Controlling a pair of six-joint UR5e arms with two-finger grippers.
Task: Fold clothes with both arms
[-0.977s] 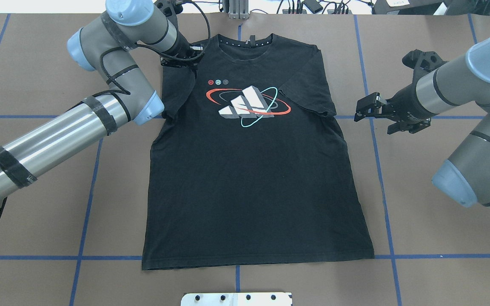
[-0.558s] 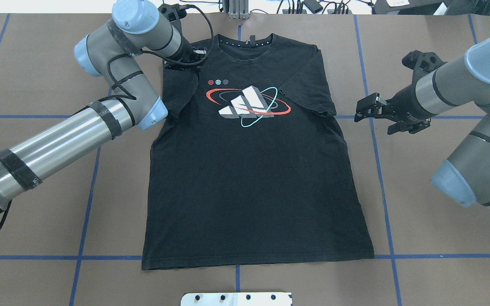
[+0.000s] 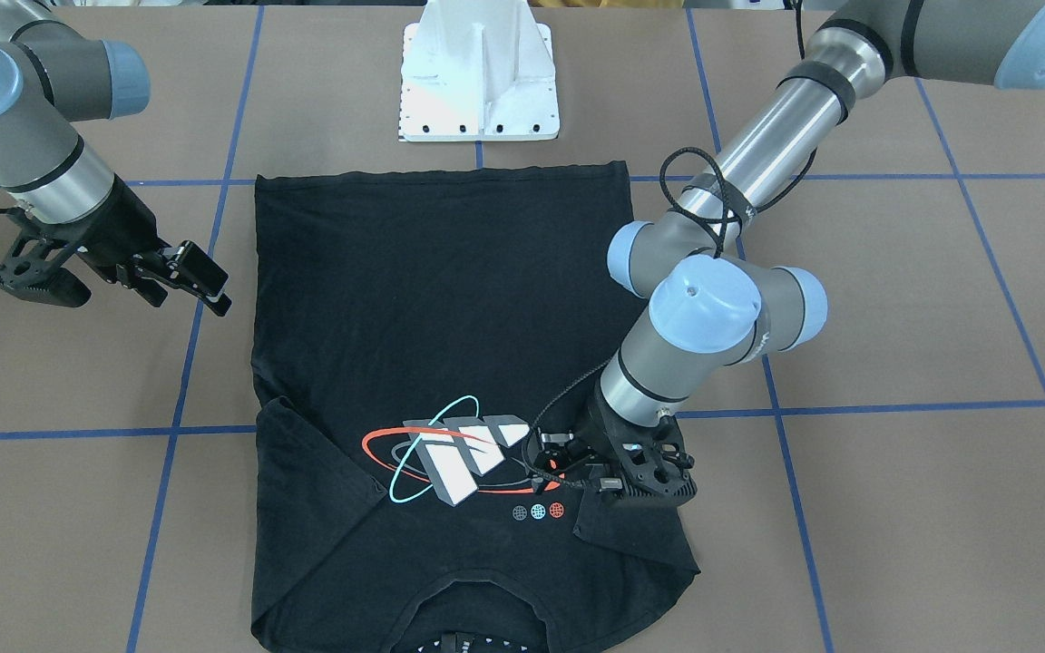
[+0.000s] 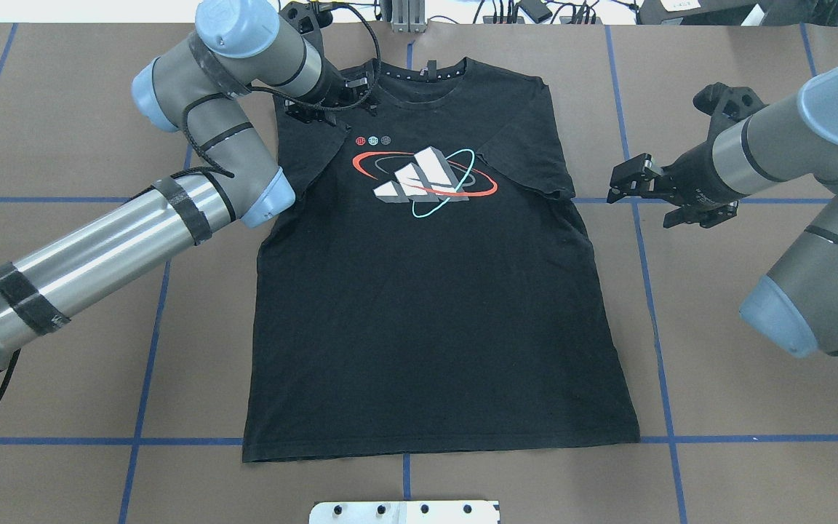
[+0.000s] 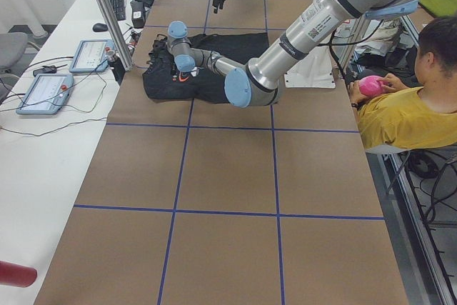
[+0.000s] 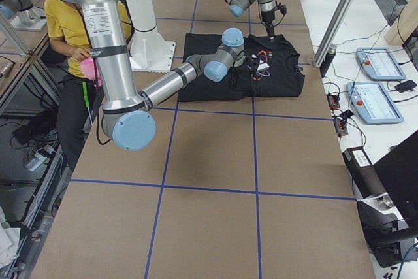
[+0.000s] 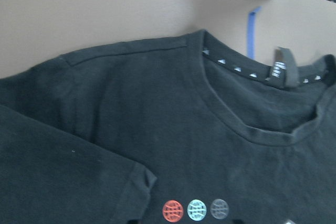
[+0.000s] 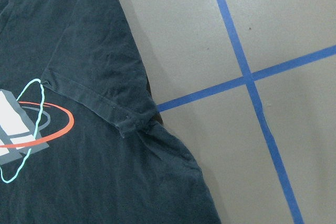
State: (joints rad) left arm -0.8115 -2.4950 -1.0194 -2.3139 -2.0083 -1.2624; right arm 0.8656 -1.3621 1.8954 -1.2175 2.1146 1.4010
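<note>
The black T-shirt (image 4: 426, 313) lies flat on the brown table, collar at the far edge and both sleeves folded in over the chest beside the print (image 4: 423, 178). My left gripper (image 4: 357, 93) hovers over the shirt's shoulder just left of the collar; in the front-facing view the left gripper (image 3: 551, 458) looks open with no cloth in it. The left wrist view shows the collar (image 7: 252, 124) and the folded sleeve edge, no fingers. My right gripper (image 4: 623, 182) stands open off the shirt's right side, level with the folded right sleeve (image 8: 100, 93); the right gripper (image 3: 200, 277) is apart from the cloth.
The white pedestal base (image 3: 479, 82) stands at the robot's side of the table. Blue tape lines (image 4: 648, 291) grid the brown surface. A seated person (image 5: 407, 112) is by the table's edge, and tablets (image 6: 379, 102) lie on a side bench.
My left gripper has moved rightward across the shoulder toward the collar. The right gripper has stayed in place. The shirt has not moved.
</note>
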